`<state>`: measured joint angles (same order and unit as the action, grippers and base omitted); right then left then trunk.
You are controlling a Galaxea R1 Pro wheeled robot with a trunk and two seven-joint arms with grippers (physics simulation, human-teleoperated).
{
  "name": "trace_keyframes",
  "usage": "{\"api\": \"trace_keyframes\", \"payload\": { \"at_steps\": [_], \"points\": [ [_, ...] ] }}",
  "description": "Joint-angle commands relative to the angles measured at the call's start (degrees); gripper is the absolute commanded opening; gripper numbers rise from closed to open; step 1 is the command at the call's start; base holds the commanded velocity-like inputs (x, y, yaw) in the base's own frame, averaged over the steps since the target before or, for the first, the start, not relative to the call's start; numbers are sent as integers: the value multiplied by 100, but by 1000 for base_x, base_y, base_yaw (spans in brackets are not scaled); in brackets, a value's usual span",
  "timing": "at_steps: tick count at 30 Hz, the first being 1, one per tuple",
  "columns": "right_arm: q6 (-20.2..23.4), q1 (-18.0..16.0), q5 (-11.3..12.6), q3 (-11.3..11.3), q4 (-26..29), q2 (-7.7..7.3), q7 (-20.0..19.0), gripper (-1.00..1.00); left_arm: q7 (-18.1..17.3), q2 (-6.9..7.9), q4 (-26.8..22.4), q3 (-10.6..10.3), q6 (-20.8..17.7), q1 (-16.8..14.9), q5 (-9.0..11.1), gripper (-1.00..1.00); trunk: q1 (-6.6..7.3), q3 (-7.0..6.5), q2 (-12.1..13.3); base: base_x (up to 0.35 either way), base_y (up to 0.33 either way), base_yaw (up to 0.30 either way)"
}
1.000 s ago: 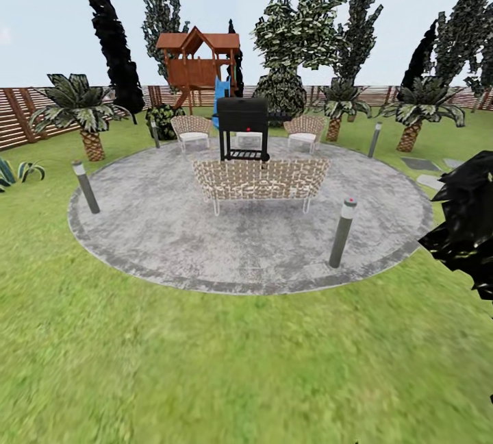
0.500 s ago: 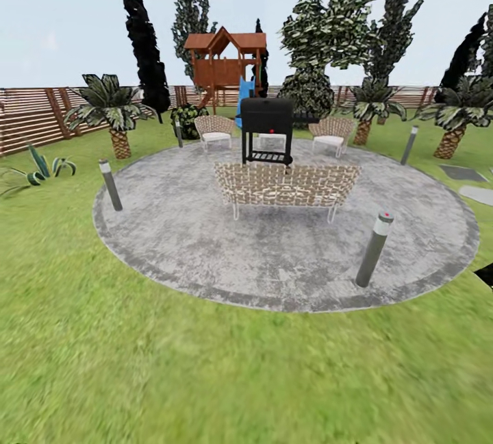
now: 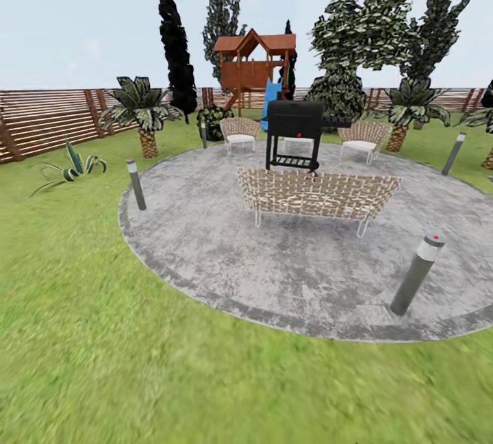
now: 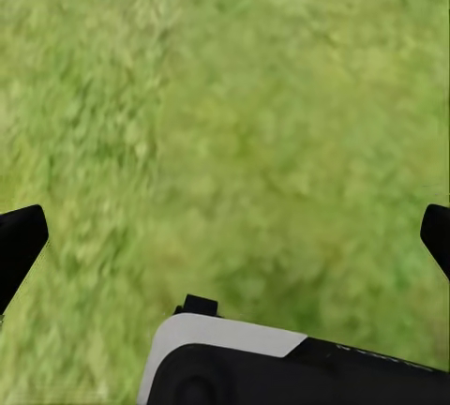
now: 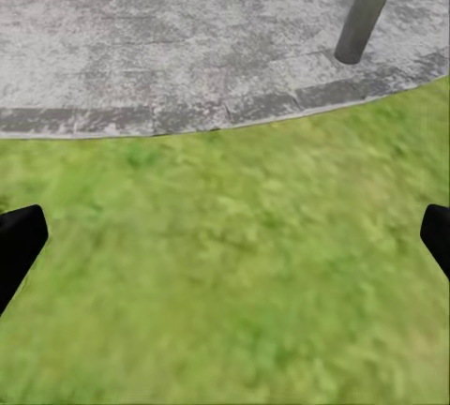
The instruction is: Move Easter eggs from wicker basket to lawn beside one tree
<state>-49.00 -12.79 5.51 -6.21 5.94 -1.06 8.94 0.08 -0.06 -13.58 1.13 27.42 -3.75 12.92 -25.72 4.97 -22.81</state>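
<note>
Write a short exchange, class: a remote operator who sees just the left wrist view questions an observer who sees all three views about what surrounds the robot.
Operator: My view shows grass under the left tool, its fingers spread wide. What lies ahead?
Observer: In the head view, a round grey paved patio lies ahead, with a wicker bench standing on it.
Operator: And around the right tool?
Observer: The right tool hangs open over the lawn, and the patio's curved edge and a grey bollard light lie just beyond it.
</note>
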Motion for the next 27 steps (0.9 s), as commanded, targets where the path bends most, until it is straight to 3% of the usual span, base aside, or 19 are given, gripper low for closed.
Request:
{"api": "trace_keyframes", "payload": {
  "at_steps": [1, 14, 27],
  "points": [
    [-22, -4, 38, -3, -1, 0, -23, 100, 1, -2, 5, 10, 15, -5, 0, 100, -7, 5, -11, 340, 103, 202],
    [-24, -4, 34, -3, 0, 0, -23, 100, -15, -3, 3, 9, 16, -5, 0, 100, -7, -88, -11, 340, 138, 176],
    [-22, -4, 38, -3, 3, 0, -23, 100, -22, -3, 1, 7, 11, -6, 0, 100, -7, -100, -11, 340, 86, 258]
  ]
}}
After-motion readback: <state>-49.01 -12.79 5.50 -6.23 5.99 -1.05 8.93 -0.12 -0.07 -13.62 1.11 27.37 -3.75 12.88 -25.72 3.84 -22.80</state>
